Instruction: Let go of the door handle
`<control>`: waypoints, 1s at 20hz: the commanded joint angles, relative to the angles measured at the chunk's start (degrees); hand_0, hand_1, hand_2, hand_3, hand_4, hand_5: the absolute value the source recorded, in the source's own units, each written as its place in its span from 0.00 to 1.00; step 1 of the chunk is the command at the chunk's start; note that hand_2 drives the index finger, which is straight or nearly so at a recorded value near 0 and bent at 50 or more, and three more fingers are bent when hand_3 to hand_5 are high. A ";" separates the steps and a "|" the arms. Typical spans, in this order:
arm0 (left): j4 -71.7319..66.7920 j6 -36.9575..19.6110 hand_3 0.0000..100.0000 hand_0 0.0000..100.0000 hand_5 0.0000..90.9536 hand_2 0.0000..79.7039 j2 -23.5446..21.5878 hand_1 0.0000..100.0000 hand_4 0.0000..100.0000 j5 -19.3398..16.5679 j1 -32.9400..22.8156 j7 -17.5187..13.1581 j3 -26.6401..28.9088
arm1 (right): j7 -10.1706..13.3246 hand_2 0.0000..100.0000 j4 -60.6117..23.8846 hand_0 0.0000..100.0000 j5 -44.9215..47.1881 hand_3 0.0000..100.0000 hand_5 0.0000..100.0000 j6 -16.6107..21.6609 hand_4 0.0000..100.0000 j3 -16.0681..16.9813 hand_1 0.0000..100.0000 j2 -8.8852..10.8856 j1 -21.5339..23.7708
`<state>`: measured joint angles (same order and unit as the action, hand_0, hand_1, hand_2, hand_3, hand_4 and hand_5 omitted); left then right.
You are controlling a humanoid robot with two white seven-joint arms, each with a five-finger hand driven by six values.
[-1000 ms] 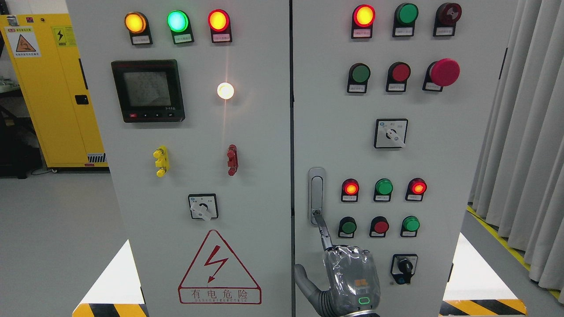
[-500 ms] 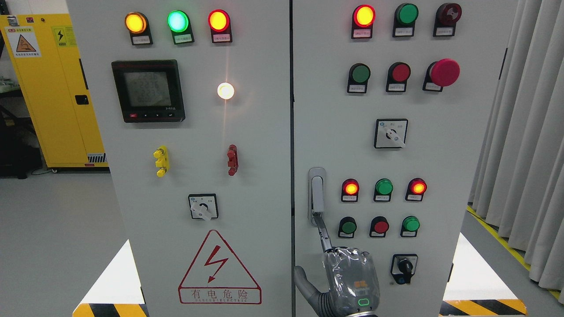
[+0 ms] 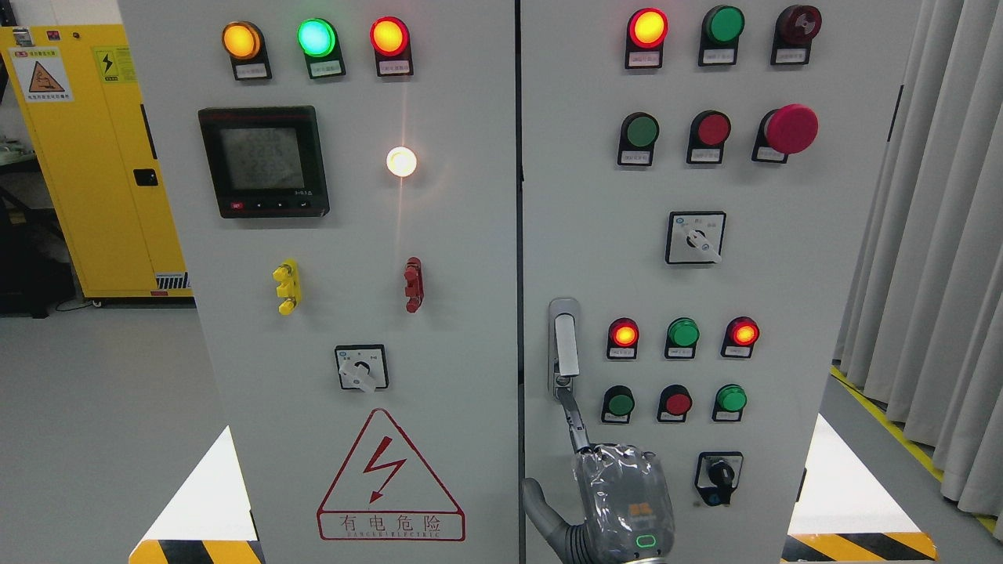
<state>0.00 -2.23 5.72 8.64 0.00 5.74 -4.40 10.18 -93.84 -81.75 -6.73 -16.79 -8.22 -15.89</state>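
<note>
Low on the right door (image 3: 783,258), just right of the seam, the handle (image 3: 566,345) stood popped out of its housing. One hand (image 3: 619,501) rose from the bottom edge; it belonged to the right arm. Its forefinger (image 3: 574,419) touched the button under the handle, the other fingers curled, gripping nothing. Withdrawing upward might snag the lever; drifting right might bump the buttons (image 3: 678,403).

support: grey floor (image 3: 94,407) | on it: grey control cabinet (image 3: 470,258), yellow cabinet (image 3: 94,157) at left
</note>
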 commanded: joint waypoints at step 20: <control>0.88 0.03 0.00 0.12 0.00 0.00 -0.01 0.56 0.00 0.07 -1.23 -0.02 0.00 | 3.17 0.18 -4.95 0.36 -0.34 0.99 1.00 1.02 0.98 0.00 0.37 0.04 0.60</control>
<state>0.00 -2.23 5.73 8.63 0.00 5.74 -4.39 12.23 -96.77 -82.11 -5.98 -16.89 -8.19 -15.62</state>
